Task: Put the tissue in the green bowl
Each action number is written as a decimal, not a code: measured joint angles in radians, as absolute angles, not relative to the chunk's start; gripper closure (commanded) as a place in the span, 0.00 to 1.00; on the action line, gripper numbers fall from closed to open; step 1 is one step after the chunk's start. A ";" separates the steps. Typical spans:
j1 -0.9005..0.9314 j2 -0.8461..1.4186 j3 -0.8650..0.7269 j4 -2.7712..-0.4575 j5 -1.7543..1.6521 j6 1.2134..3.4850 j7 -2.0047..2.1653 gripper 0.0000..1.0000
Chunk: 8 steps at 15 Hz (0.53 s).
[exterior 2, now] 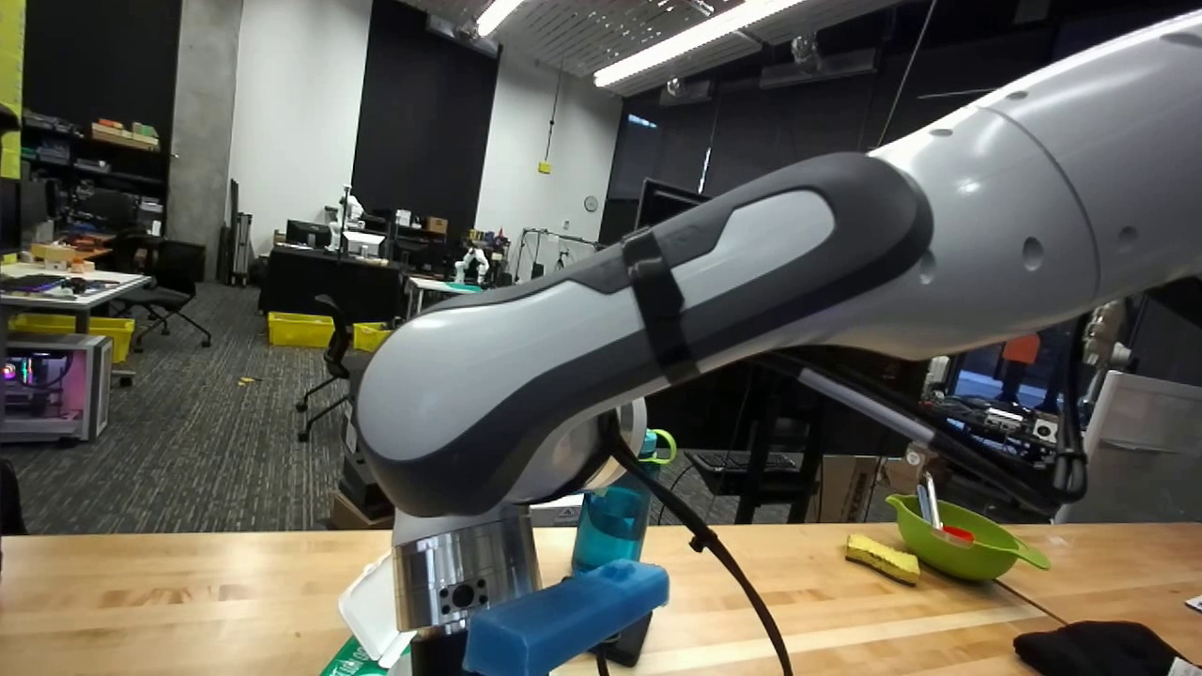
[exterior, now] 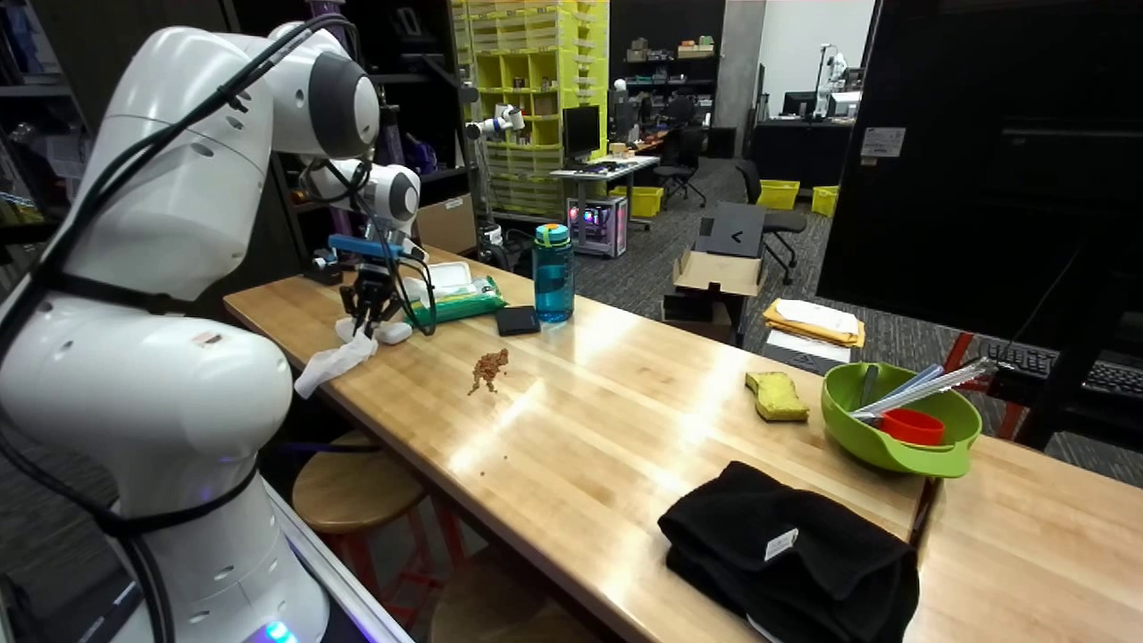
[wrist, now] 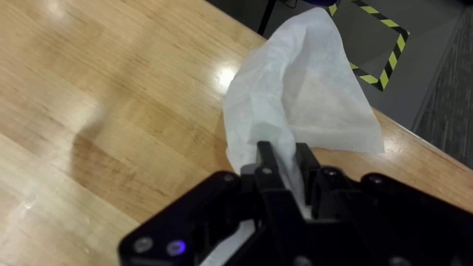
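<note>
In the wrist view the white tissue (wrist: 266, 85) is bunched into a fold between the fingers of my gripper (wrist: 282, 145), which is still closing on it. The rest of the sheet spreads ahead over the table and past its edge. An exterior view has the gripper (exterior: 362, 330) low at the table's far-left end, the tissue (exterior: 335, 364) draping from it over the edge. Far off at the opposite end stands the green bowl (exterior: 893, 455), holding a red piece and utensil handles; an exterior view also shows the bowl (exterior 2: 958, 560). There the fingers are out of frame.
Close to the gripper are a green wipes pack (exterior: 460, 306), a white object (exterior: 393, 332), a black flat item (exterior: 518, 320) and a blue bottle (exterior: 554, 277). Brown crumbs (exterior: 489, 364) lie mid-table. A yellow sponge (exterior: 777, 397) and black cloth (exterior: 795, 554) are near the bowl.
</note>
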<state>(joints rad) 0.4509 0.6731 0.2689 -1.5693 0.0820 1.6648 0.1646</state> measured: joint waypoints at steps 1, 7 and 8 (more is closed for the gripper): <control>0.450 0.665 0.269 -1.574 0.082 1.665 0.169 1.00; 0.433 0.578 0.263 -1.617 0.082 1.665 0.189 1.00; 0.430 0.561 0.261 -1.624 0.082 1.665 0.189 1.00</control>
